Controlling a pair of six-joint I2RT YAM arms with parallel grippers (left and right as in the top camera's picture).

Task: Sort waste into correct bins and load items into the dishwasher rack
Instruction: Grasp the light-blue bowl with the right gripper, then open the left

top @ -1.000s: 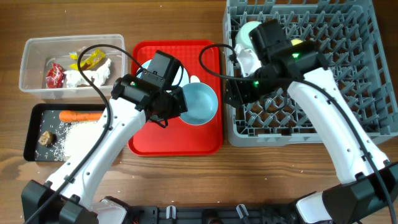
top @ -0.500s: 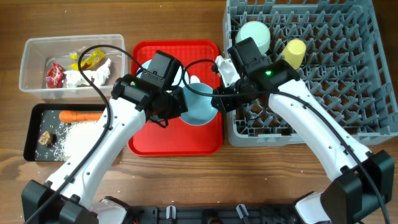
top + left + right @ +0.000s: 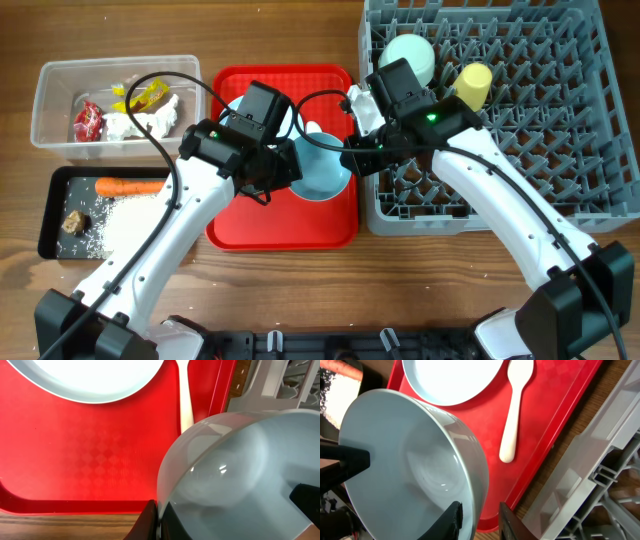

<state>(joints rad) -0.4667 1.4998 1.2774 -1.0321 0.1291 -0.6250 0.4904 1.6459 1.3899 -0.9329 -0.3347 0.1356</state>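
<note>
1. Lower left of the overhead frame: shallow black tray (image 3: 58, 192) holding an orange carrot (image 3: 130, 186) along its upper edge, a spread of white rice grains (image 3: 125, 225) below it and a small brown lump (image 3: 73, 222) at the left.
2. Upper centre: flat red serving tray (image 3: 280, 225), bare across its lower half.
3. Centre, over the right part of that tray: light blue bowl (image 3: 322, 170), tilted, with an arm at each side.
4. At the bowl's left rim: left gripper (image 3: 159, 517), pinched fully shut on the wall, at the bottom edge of the left wrist view.
5. At the opposite rim, just beside the rack's left wall: right gripper (image 3: 480, 520), closed in on the bowl's wall, one finger inside and one outside.
6. Just above the bowl, flat on the red tray: white spoon (image 3: 515, 410), beside the light blue plate (image 3: 450, 377), a strip of red between them.
7. Upper left: clear tub (image 3: 45, 100) with a red wrapper (image 3: 88, 122), a yellow wrapper (image 3: 148, 95) and crumpled white tissue (image 3: 150, 118) inside.
8. Right side up to the top edge: grey dishwasher rack (image 3: 560, 100); near its upper left corner a pale green bowl (image 3: 410, 52), and just right of that a small yellow cup (image 3: 473, 85) among the pegs.
</note>
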